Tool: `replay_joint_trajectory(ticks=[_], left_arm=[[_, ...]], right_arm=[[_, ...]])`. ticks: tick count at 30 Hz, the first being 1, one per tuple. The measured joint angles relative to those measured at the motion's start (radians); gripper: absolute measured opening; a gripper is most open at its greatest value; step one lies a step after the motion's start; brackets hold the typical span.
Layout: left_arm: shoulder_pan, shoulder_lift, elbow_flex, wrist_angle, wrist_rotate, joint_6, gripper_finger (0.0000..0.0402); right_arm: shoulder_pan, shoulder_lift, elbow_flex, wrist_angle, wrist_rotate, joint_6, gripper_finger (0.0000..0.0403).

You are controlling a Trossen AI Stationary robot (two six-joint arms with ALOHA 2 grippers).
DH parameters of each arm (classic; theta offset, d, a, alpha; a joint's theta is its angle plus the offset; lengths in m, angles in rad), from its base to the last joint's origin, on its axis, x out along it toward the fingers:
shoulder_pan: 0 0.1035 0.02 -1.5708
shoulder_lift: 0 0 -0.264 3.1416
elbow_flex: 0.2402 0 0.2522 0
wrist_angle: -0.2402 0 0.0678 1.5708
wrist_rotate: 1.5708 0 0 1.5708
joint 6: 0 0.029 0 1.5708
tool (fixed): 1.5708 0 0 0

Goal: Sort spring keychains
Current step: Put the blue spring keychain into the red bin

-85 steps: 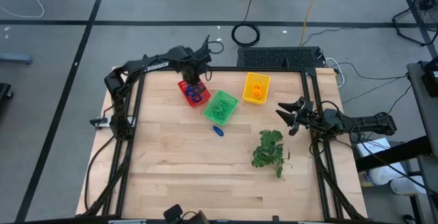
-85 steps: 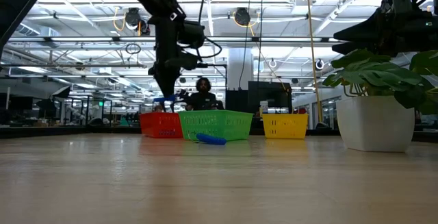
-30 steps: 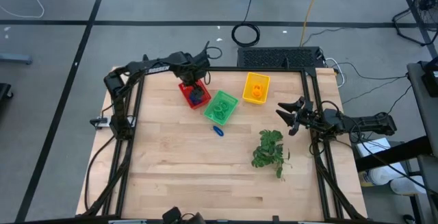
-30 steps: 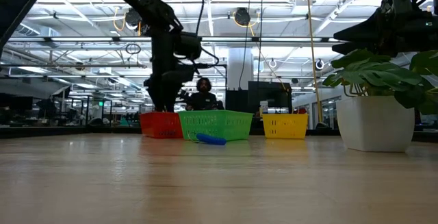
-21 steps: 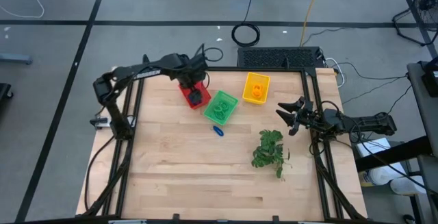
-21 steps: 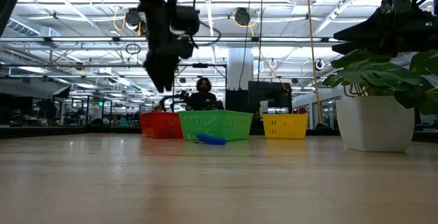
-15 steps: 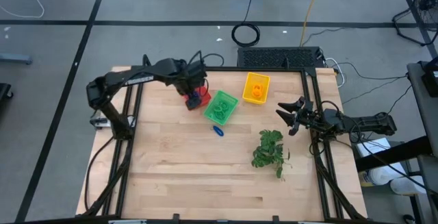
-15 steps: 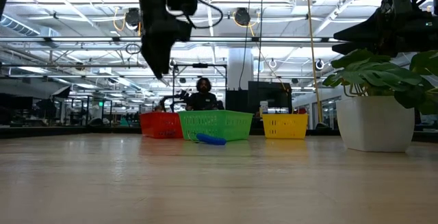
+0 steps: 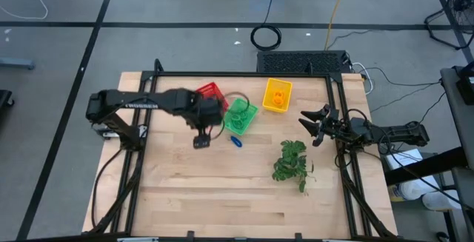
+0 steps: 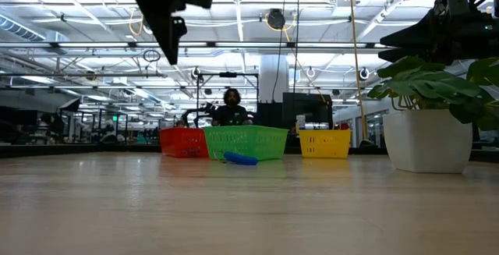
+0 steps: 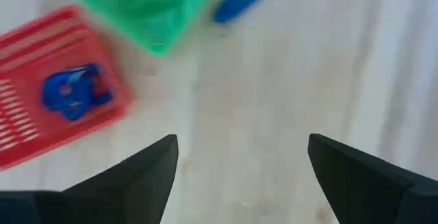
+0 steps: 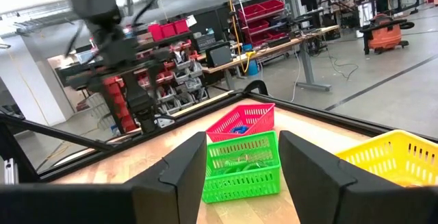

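Left gripper (image 9: 201,141) is hovering wide open and empty near the last blue keychain (image 9: 235,141) lying beside the green basket (image 9: 248,113), needing a descent onto it next.

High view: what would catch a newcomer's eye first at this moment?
Three bright mesh baskets sit in a row near the table's far edge: red basket, green basket and yellow basket. One blue spring keychain lies alone on the wood just in front of the green one. The left gripper hangs open and empty above the table beside that keychain, while the right gripper waits at the right edge near the leafy plant.
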Motion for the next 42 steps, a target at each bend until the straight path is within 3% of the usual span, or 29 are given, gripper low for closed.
replay_joint_trajectory(ticks=[6,10,23,33,42], left_arm=[[-0.133,0.005,0.0,0.005,0.052,0.079,0.0335],[-0.172,0.029,0.0,0.016,0.068,0.21,0.0335],[-0.155,0.196,-0.001,0.12,0.039,0.631,0.0335],[-0.107,0.335,0.007,0.231,0.023,0.685,0.0335],[-0.07,0.482,0.154,0.245,-0.013,0.777,0.0335]], right_arm=[[0.0,0.0,0.0,0.0,0.0,0.0,0.0171],[0.0,0.0,0.0,0.0,0.0,0.0,0.0171],[0.0,0.0,0.0,0.0,0.0,0.0,0.0171],[0.0,0.0,0.0,0.0,0.0,0.0,0.0171],[0.0,0.0,0.0,0.0,0.0,0.0,0.0171]])
